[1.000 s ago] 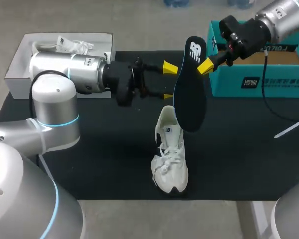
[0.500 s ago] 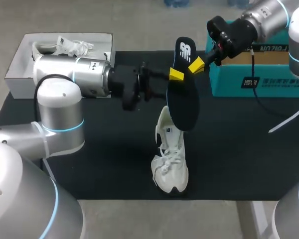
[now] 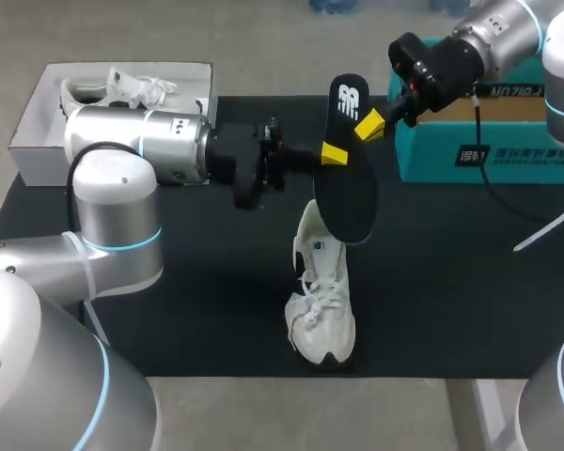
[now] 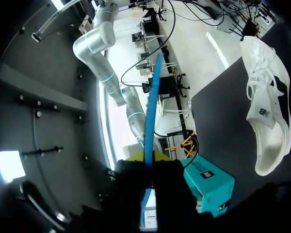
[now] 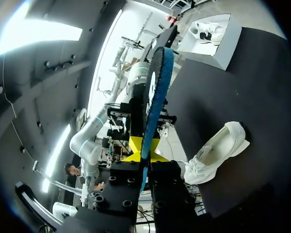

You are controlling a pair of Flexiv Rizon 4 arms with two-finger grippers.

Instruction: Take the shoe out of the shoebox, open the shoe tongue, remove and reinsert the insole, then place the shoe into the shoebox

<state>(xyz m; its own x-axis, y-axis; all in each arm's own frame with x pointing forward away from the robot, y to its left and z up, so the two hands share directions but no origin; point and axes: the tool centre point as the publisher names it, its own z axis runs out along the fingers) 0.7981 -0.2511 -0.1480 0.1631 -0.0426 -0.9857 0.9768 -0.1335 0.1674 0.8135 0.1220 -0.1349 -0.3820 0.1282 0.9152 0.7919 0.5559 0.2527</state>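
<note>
The left arm [image 3: 113, 188] and right arm [image 3: 512, 23] are built of silver, blue-ringed links; black wrists are tipped with yellow fingers [image 3: 334, 153].

A white logo mark sits on the heel end of the dark insole [image 3: 350, 178], above the white shoe [image 3: 321, 301]. The shoe's tongue carries a small dark logo. Right of the shoe, the teal shoebox [image 3: 489, 160] bears a black label and dark rim print, both too small to read.

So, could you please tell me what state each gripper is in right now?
Left gripper: closed on the insole, one finger on each face.
Right gripper: closed on the same insole, near its upper end.
</note>
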